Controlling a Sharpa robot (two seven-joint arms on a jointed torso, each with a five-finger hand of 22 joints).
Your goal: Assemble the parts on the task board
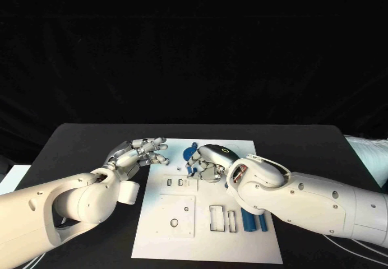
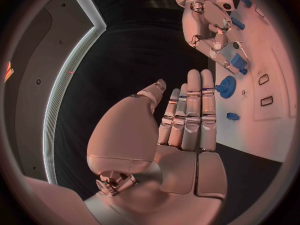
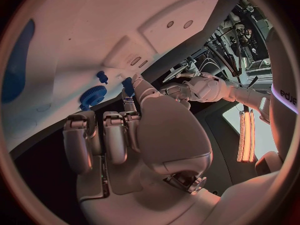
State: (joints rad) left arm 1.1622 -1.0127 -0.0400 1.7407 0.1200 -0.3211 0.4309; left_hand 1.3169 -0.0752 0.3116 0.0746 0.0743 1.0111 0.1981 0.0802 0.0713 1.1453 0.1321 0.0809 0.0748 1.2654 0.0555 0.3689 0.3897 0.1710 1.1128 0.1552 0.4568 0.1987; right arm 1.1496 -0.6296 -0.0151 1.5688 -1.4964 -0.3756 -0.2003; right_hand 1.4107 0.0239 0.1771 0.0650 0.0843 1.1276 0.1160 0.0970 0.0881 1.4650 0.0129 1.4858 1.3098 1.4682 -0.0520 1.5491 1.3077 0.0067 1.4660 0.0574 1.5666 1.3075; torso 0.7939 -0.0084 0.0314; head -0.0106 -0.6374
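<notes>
Black table (image 1: 89, 140), white task board (image 1: 206, 235) centred. Left hand (image 1: 139, 152) empty, fingers spread, at board's 10 o'clock. Right hand (image 1: 208, 162) pinches a blue part (image 1: 189, 163); blue gear (image 1: 190, 151) at 12.

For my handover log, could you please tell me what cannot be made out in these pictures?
- The blue gear: in the head view the right hand covers part of it.
- The blue bars on the task board: the right arm overlaps their far ends.
</notes>
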